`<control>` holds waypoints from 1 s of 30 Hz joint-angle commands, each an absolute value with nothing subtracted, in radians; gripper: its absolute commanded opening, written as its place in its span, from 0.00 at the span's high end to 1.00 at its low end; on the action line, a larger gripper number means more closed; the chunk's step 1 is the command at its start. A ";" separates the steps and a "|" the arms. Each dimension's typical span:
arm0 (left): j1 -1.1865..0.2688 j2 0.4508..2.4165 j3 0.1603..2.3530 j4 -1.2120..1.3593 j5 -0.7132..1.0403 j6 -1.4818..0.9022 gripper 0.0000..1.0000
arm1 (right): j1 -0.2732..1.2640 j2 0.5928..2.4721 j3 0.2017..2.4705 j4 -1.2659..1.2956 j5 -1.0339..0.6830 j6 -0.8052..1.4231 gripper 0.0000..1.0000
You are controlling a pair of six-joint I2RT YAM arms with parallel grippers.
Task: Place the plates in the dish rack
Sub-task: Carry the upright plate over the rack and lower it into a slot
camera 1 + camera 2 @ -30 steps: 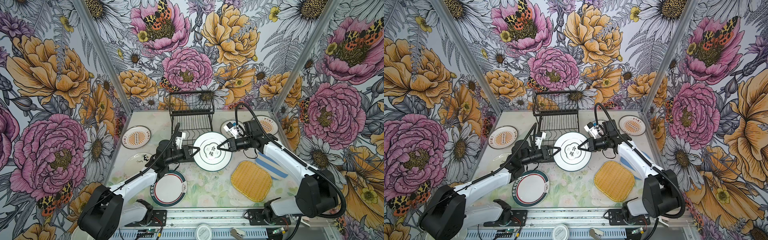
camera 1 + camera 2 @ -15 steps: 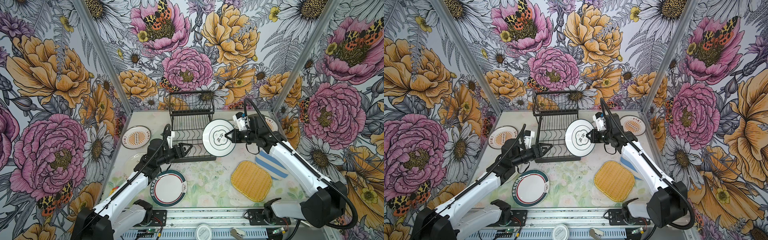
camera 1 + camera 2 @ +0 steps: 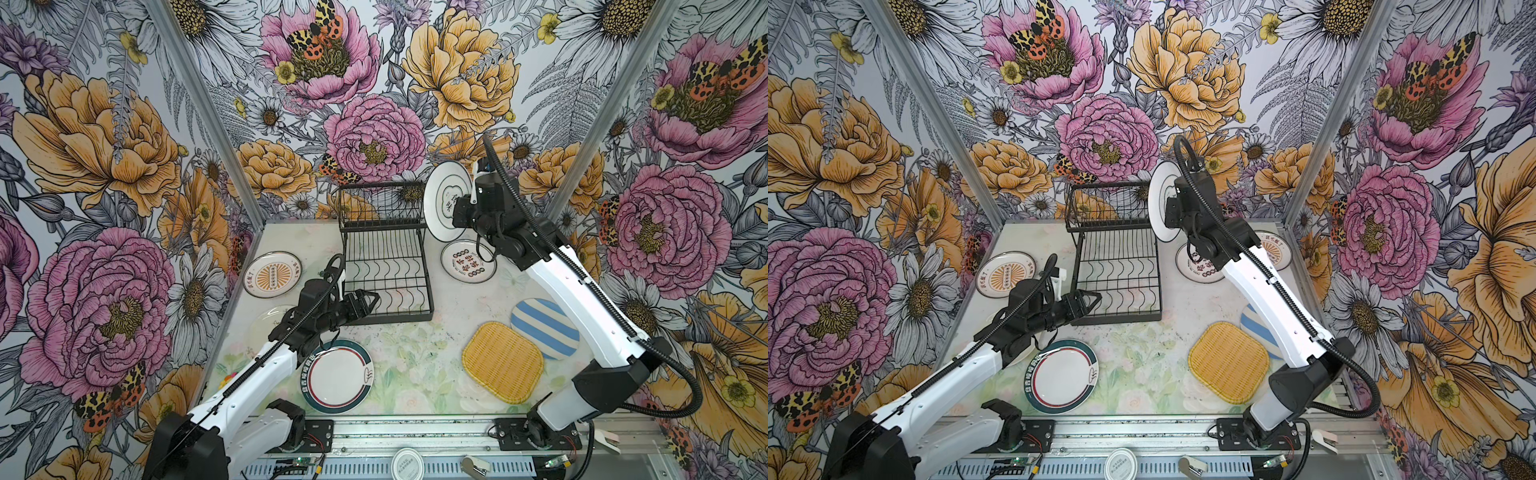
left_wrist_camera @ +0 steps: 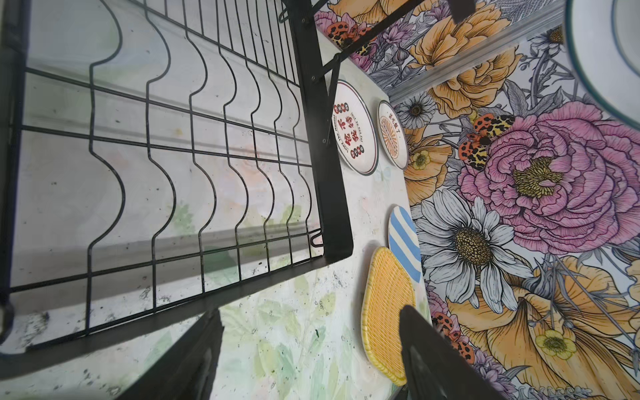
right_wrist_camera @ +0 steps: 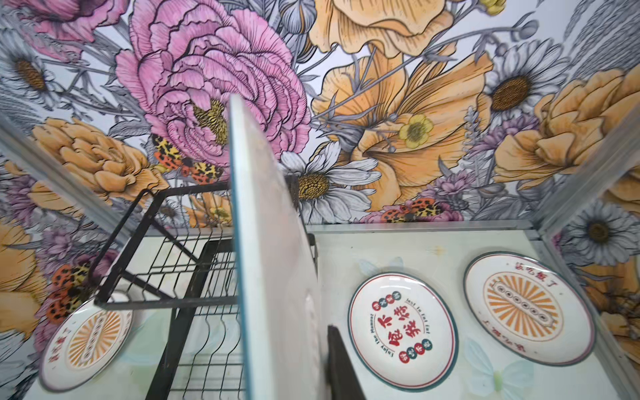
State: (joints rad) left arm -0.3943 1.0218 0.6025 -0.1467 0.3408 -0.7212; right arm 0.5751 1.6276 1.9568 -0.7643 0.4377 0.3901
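"Eight plates, by my count, though the pale plate (image 3: 266,320) under the left arm is half hidden, so I may be wrong."

"And racks?"

"One dish rack (image 3: 384,257): black wire, wavy lower grid, raised tier behind. Flat around it: left sunburst plate (image 3: 272,274), right sunburst plate (image 3: 1275,249), red-lettered plate (image 3: 467,262), green-rimmed plate (image 3: 336,376), blue-striped plate (image 3: 544,328), all round; one squarish woven yellow plate (image 3: 503,361)."

"The arms?"

"Right gripper (image 3: 471,197) pinches a glossy white plate (image 3: 446,203) upright, raised just beside the upper tier. Left gripper (image 3: 368,300) hangs over the rack's near corner, fingers spread wide, empty."
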 commanded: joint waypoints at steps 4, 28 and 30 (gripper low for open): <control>-0.393 1.020 0.633 -0.171 0.292 -0.681 0.18 | 0.636 1.817 2.228 -0.759 0.765 0.332 1.00; -0.383 0.978 0.585 -0.171 0.269 -0.698 0.14 | 0.642 2.250 2.647 -0.755 0.870 0.229 1.00; -0.383 0.974 0.580 -0.171 0.268 -0.702 0.14 | 0.637 2.262 2.649 -0.755 0.861 0.238 1.00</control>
State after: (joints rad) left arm -0.3939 0.9932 0.5987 -0.1623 0.2955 -0.7036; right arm 0.6483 2.2498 2.6038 -0.7887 0.8574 0.2344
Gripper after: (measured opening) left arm 0.861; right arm 0.126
